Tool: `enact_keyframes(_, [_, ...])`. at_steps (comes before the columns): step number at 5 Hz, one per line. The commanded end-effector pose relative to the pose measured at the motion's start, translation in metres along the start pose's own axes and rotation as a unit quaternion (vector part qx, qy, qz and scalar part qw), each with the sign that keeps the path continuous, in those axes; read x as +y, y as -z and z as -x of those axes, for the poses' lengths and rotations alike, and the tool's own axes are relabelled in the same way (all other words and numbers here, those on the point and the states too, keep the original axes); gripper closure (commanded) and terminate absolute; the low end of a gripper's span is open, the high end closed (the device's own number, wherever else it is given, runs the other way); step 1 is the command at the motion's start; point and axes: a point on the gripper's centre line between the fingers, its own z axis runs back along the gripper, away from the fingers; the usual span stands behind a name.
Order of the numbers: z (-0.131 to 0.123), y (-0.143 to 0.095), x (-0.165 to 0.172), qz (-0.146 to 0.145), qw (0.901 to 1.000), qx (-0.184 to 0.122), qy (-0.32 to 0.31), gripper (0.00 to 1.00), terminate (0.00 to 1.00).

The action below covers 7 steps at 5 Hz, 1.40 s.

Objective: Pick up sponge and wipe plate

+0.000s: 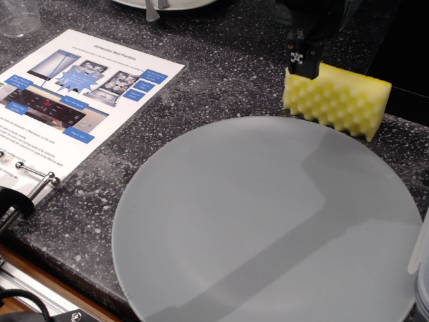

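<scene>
The yellow sponge point(338, 96) lies on the dark speckled counter, bumpy side facing me, just beyond the far right rim of the large grey plate point(268, 221). My gripper point(305, 64) hangs from the top edge over the sponge's left end. One dark finger point(303, 59) shows, its tip at the sponge's top left corner. The other finger is hidden, so I cannot tell how the jaws stand. The sponge rests on the counter at full shape. The plate is bare apart from the arm's shadow.
An instruction sheet in a ring binder point(74, 94) lies at the left. A white dish point(167, 4) with a utensil is at the top edge, a clear glass point(19, 17) at top left, a clear container point(421, 261) at the right edge. The counter's front edge point(40, 268) runs bottom left.
</scene>
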Motion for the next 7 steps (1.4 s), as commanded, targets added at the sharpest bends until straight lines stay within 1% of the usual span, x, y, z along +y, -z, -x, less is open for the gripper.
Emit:
enact_keyframes(1, [0.003,-0.009,-0.015,0.019,0.9998,-0.001,-0.004,0.0,0.0])
enact_keyframes(3, [0.01,0.008,-0.019,0.01,0.9998,-0.015,-0.009,0.0,0.0])
enact_keyframes(4, [0.011,0.02,-0.016,0.002,0.9996,-0.029,-0.008,0.0,0.0])
enact_keyframes(5, [0.013,0.029,-0.017,0.001,0.9995,-0.032,-0.003,0.0,0.0])
enact_keyframes(6, [0.012,0.033,-0.02,0.005,0.9995,-0.032,-0.003,1.0,0.0])
enact_keyframes(7, [0.011,0.031,-0.021,0.004,0.9995,-0.031,0.004,1.0,0.0])
